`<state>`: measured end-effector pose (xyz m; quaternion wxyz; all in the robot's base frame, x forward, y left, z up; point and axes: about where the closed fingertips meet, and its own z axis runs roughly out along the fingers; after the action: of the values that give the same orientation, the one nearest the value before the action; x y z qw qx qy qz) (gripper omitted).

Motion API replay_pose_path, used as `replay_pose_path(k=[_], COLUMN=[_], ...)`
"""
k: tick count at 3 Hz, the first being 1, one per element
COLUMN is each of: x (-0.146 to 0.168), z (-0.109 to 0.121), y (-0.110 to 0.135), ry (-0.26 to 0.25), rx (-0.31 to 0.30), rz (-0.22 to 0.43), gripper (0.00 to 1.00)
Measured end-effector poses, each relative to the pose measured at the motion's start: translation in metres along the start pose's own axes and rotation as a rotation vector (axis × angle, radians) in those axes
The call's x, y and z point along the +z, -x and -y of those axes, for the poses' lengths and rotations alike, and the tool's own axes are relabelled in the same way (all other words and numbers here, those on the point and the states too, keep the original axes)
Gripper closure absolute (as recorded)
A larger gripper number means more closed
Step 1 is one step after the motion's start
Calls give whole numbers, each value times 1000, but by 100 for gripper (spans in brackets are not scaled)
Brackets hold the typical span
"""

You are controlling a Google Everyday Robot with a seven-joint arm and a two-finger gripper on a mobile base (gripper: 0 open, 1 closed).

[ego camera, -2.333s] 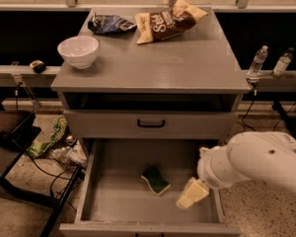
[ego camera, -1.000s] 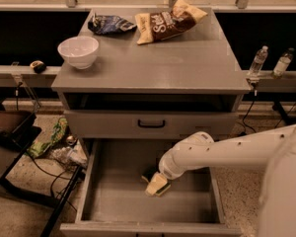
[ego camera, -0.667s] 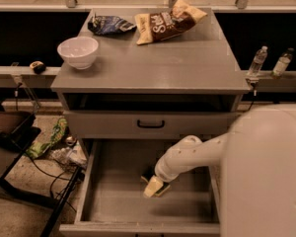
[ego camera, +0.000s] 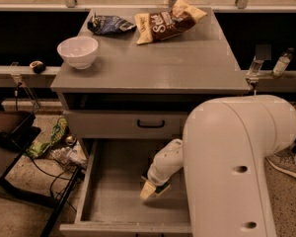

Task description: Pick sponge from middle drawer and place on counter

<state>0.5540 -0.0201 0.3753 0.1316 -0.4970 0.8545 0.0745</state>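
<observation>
The middle drawer (ego camera: 113, 191) is pulled out, with its grey floor showing. My gripper (ego camera: 155, 189) is down inside it, near the middle and close to the floor. A dark green bit of the sponge (ego camera: 162, 185) shows right at the gripper; the rest of the sponge is hidden by it. My wide white arm (ego camera: 237, 167) covers the drawer's right side. The counter (ego camera: 153, 63) is the grey cabinet top above.
On the counter stand a white bowl (ego camera: 78, 51) at the left, a blue bag (ego camera: 108, 23) and a brown chip bag (ego camera: 167, 21) at the back. The shut top drawer front (ego camera: 123, 125) is above the open drawer. Cables and litter (ego camera: 54, 142) lie on the floor to the left.
The gripper moved from the drawer's right side leftward onto the sponge and has stayed there. The arm now fills more of the right foreground.
</observation>
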Motion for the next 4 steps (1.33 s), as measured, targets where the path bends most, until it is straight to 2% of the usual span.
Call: replay_pose_path(k=[1, 3, 4], x=[23, 25, 18], z=[-6, -7, -7], y=[-13, -15, -13], ry=[28, 30, 30], rx=[18, 18, 18], rz=[-43, -45, -45], gripper=[40, 86, 100])
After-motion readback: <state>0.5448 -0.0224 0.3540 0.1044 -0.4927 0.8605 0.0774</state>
